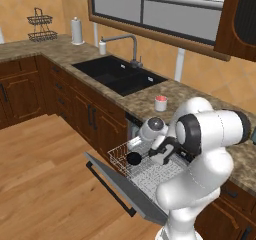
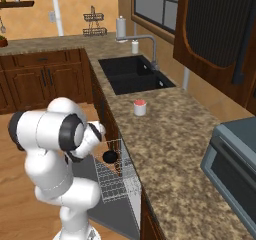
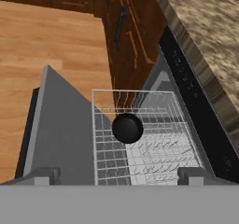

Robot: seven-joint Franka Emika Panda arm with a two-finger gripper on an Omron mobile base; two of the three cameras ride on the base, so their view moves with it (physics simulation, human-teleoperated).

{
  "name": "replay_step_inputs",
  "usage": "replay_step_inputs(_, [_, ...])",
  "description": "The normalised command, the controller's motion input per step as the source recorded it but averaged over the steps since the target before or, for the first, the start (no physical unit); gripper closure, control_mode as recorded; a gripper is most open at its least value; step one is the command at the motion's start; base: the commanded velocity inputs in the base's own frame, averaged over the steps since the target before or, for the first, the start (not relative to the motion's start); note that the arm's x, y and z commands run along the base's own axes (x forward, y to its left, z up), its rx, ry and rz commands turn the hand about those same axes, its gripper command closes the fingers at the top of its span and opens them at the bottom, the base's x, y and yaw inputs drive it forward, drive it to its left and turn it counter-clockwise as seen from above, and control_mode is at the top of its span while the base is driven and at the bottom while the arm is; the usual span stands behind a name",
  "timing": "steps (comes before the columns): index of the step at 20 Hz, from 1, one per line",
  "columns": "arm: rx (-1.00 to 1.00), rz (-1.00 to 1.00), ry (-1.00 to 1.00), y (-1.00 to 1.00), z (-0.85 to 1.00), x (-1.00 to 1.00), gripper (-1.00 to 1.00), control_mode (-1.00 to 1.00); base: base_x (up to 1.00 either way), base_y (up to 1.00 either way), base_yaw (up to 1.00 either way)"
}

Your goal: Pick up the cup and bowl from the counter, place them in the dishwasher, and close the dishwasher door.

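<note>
The black bowl lies in the white wire rack of the dishwasher, near the rack's far left corner. The grey dishwasher door is only partly lowered, its dark bar handle at the outer edge. My gripper hovers above the rack just behind the bowl, open, with nothing between its fingertips. The white cup with the pinkish-red inside stands upright on the granite counter, beyond the dishwasher and right of the sink.
A black double sink with a grey faucet is set into the counter left of the cup. A white dispenser and a paper roll stand further back. A grey oven sits on the right. Wooden floor lies beside the door.
</note>
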Motion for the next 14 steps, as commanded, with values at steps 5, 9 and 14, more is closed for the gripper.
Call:
replay_step_inputs(5, [0.00, 0.00, 0.16, 0.00, 1.00, 0.36, -1.00, -1.00, 0.00, 0.00, 0.00])
replay_step_inputs(9, [-0.01, 0.00, 0.11, 0.00, 1.00, 0.36, -1.00, -1.00, 0.00, 0.00, 0.00])
replay_step_inputs(14, [-0.02, 0.00, 0.15, 0.00, 1.00, 0.40, -1.00, -1.00, 0.00, 0.00, 0.00])
